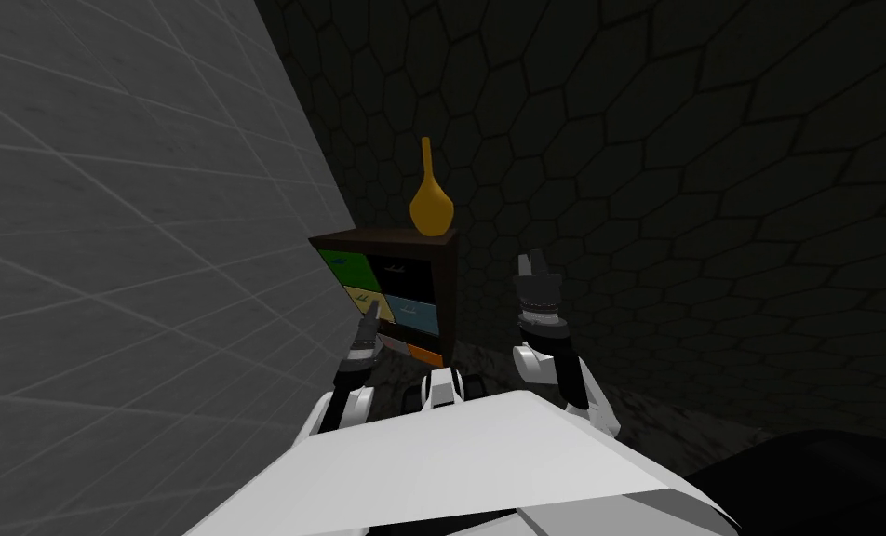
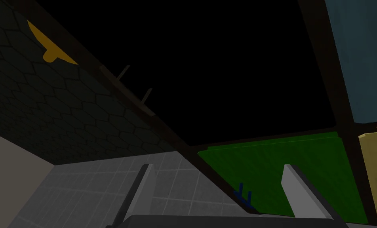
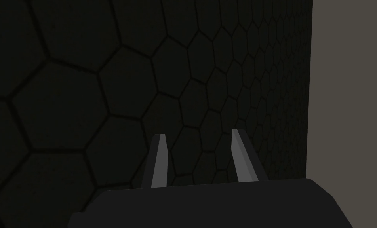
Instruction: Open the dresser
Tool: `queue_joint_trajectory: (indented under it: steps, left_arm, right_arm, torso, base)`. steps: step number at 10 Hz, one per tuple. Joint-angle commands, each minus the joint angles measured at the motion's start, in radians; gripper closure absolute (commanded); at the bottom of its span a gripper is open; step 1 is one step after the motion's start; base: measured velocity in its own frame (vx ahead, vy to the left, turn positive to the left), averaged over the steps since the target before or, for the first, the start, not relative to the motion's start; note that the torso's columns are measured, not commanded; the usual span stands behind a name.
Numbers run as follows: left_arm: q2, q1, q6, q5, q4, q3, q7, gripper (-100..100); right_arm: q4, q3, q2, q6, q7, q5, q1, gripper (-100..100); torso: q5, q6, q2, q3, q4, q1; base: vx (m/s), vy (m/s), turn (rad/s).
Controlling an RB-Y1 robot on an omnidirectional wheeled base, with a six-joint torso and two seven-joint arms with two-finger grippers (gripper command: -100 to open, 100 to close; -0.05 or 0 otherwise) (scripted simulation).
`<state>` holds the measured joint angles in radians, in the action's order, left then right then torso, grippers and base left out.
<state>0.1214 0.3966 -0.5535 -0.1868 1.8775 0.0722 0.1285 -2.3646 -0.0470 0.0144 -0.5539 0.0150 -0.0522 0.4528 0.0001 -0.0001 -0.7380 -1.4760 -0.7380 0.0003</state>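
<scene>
My left gripper (image 2: 217, 168) is spread wide with nothing pinched. Its fingers (image 2: 144, 186) frame the lower corner of a green drawer front (image 2: 278, 174), and the drawer's small blue handle (image 2: 243, 194) sits between them, close to the gripper's body and touching neither blade. That drawer is at the upper corner of the dresser (image 1: 446, 279), a dark-framed chest standing against the grey tiled wall (image 1: 106, 233). Beside the green front is a black one (image 1: 404, 270), with a yellow front (image 1: 362, 300) and a blue front (image 1: 411, 312) below them. A yellow-orange vase (image 1: 431, 200) stands upright on the dresser's top, toward the edge away from the tiled wall. My right gripper (image 1: 531, 265) is raised beside the dresser's dark side, well apart from it, with its fingers (image 3: 160, 158) parted and holding nothing.
</scene>
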Motion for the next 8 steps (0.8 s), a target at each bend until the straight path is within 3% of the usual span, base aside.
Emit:
queue_joint_trajectory:
  steps: [1,8]
  left_arm:
    - [-0.009,-0.015,0.004,-0.011,-0.058,0.009,0.008,-100]
    - [0.002,-0.054,0.022,-0.045,-0.222,0.039,0.032,-100]
  right_arm:
    - [0.000,0.000,0.000,0.000,0.000,0.000,0.000,0]
    - [0.000,0.000,0.000,0.000,0.000,0.000,0.000,0]
  torso:
    - [0.000,0.000,0.000,0.000,0.000,0.000]
    - [0.000,0.000,0.000,0.000,0.000,0.000]
  base:
    - [0.003,-0.030,-0.054]
    - [0.002,-0.037,-0.046]
